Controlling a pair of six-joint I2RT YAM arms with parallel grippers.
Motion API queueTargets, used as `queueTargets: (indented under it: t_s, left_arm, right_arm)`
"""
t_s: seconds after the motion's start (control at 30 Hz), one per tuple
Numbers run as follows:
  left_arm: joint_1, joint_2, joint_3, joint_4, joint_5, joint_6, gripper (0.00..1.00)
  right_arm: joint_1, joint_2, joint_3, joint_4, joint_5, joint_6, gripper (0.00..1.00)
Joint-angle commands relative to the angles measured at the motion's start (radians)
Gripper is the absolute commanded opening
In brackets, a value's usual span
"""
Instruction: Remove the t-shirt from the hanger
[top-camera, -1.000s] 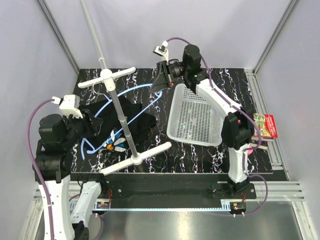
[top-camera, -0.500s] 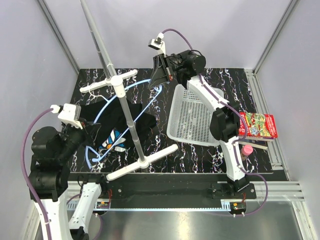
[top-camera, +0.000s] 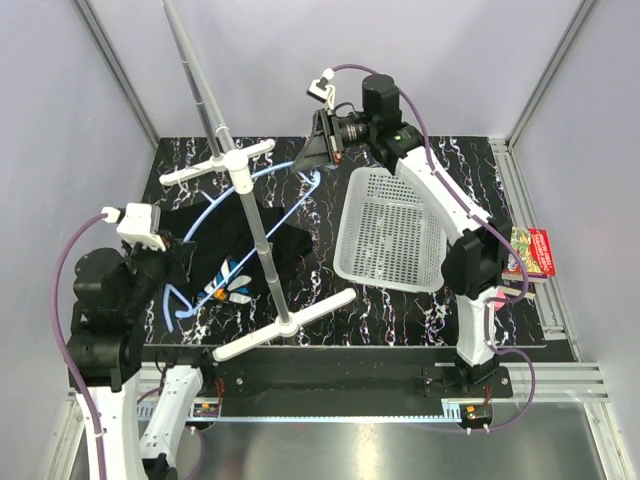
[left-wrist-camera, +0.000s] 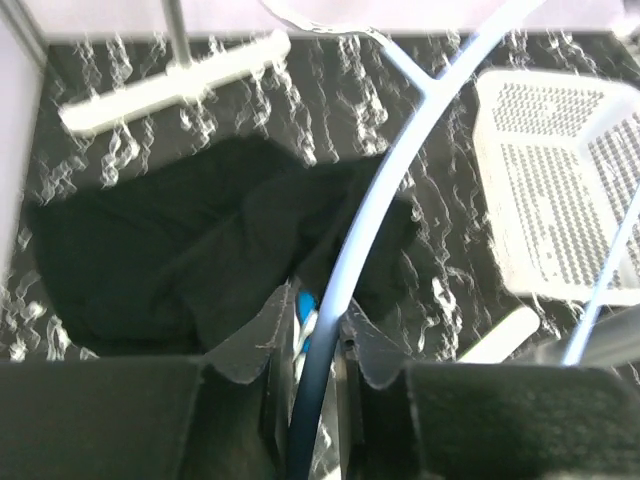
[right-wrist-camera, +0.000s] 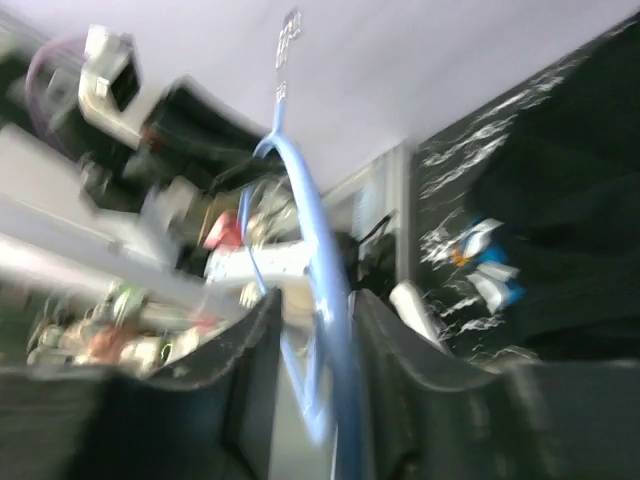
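The light-blue hanger (top-camera: 203, 222) spans between both grippers above the table. My left gripper (top-camera: 180, 268) is shut on its lower end, seen between the jaws in the left wrist view (left-wrist-camera: 318, 325). My right gripper (top-camera: 318, 160) is raised at the back and closed round the hanger (right-wrist-camera: 305, 200) near its other end. The right wrist view (right-wrist-camera: 315, 310) is blurred. The black t-shirt (top-camera: 255, 245) lies crumpled on the table under the hanger, flower print (top-camera: 230, 282) facing up. In the left wrist view the hanger arm (left-wrist-camera: 400, 170) rises bare above the t-shirt (left-wrist-camera: 160, 240).
The white-and-grey pole stand (top-camera: 255, 215) leans over the shirt, its base crossbar (top-camera: 285, 325) near the front edge. A white mesh basket (top-camera: 390, 235) sits on the right. A red book (top-camera: 530, 250) lies off the table's right edge.
My right arm swung at the back with the hanger's top end and its elbow moved left, then right again. The stand shifted slightly right. My left gripper kept its hold and moved a little.
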Motion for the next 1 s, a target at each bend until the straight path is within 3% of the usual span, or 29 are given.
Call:
queueTargets:
  t_s: [0.0,0.13,0.17,0.37,0.47,0.6,0.97]
  left_arm:
    - [0.024,-0.039,-0.052,0.257,-0.323,-0.135,0.0]
    - [0.024,-0.048,-0.089,0.351,-0.432,-0.074,0.0]
    - [0.023,-0.054,-0.1,0.395,-0.433,-0.066,0.0]
    - [0.024,-0.03,-0.097,0.474,-0.375,0.027,0.0]
    - [0.024,0.003,-0.089,0.498,-0.27,0.15,0.0]
    - [0.024,0.032,-0.103,0.55,-0.154,0.176,0.0]
    - [0.026,0.228,0.015,0.725,-0.06,0.27,0.0]
  right_arm:
    - [-0.028,-0.095,-0.06,-0.156,0.413,-0.163,0.52]
    - [-0.024,-0.095,-0.067,-0.154,0.441,-0.159,0.7]
    - [-0.027,-0.092,-0.06,-0.154,0.441,-0.159,0.81]
    - [-0.074,-0.201,-0.15,-0.169,0.607,-0.154,1.0]
    - [-0.088,-0.258,-0.213,-0.185,0.62,-0.191,1.0]
    - [-0.12,-0.333,-0.289,-0.217,0.665,-0.251,1.0]
    - [-0.131,-0.509,-0.468,-0.229,0.724,-0.229,1.0]
